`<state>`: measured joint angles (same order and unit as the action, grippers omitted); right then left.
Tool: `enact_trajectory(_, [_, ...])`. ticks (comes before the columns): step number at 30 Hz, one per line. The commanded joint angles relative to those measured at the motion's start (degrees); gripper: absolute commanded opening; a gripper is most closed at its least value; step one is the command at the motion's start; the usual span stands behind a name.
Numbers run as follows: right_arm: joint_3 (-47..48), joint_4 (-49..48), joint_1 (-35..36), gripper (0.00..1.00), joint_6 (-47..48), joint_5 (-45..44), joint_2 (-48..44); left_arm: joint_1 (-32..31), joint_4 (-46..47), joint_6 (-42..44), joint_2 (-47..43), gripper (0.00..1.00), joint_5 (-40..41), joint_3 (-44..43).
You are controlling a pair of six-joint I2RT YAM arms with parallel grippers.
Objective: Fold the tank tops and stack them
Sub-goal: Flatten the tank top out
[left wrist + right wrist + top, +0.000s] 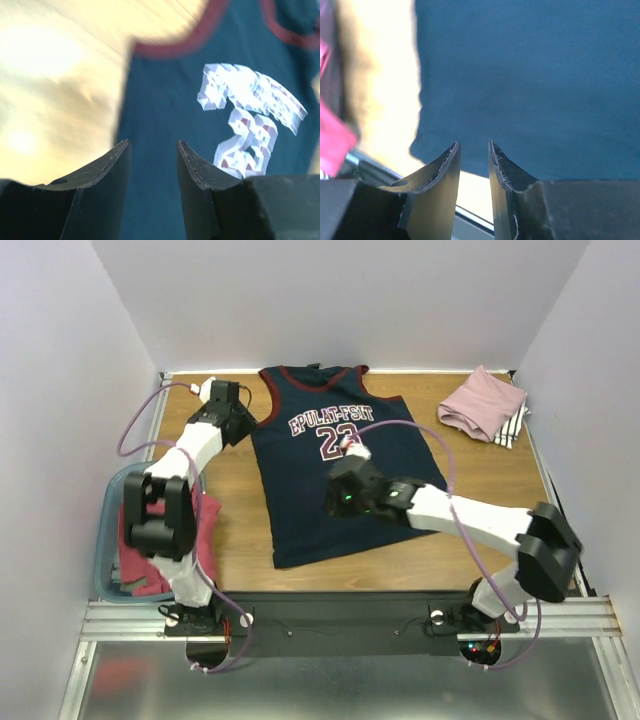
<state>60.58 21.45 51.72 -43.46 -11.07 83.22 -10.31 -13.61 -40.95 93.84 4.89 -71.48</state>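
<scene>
Navy jersey (300,502), flat and face-up at the centre of the table (480,515), likely light, limp and prone to bunching: take its 10 o'clock armpit corner and 7 o'clock hem corner, with left gripper (152,145) and right gripper (473,145) both empty, jaws slightly parted.

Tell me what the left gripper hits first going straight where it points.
Likely the jersey: the left gripper, open, aims at navy cloth just inside its maroon-trimmed edge. Nothing shows in between, though blur hides the depth.
</scene>
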Motion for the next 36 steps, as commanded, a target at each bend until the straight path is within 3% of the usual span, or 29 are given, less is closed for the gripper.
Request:
enact_trajectory(1, [7.1,-2.1,8.2,0.34,0.5,-6.2,5.4,1.0,-2.3,5.5,8.5,0.51,4.3,-9.3])
enact_trajectory(4, [11.9,-2.1,13.1,0.31,1.7,-6.6,11.9,1.2,-4.2,7.2,14.9,0.51,6.0,-15.5])
enact_trajectory(13, [18.3,-1.6,21.0,0.32,2.2,-7.7,22.8,1.6,-3.6,9.7,23.7,0.48,4.8,-20.6])
enact_trajectory(18, [23.3,-0.1,24.3,0.32,2.4,-9.6,27.9,1.7,-3.2,10.0,24.7,0.46,5.4,-20.5])
enact_trajectory(27, [30.7,8.9,28.0,0.33,0.8,-20.6,37.5,1.8,-2.0,10.3,25.2,0.4,4.0,-20.4])
enact_trajectory(36, [35.4,13.5,30.5,0.34,0.9,-27.5,38.6,1.9,-1.2,10.5,25.8,0.39,2.8,-20.2])
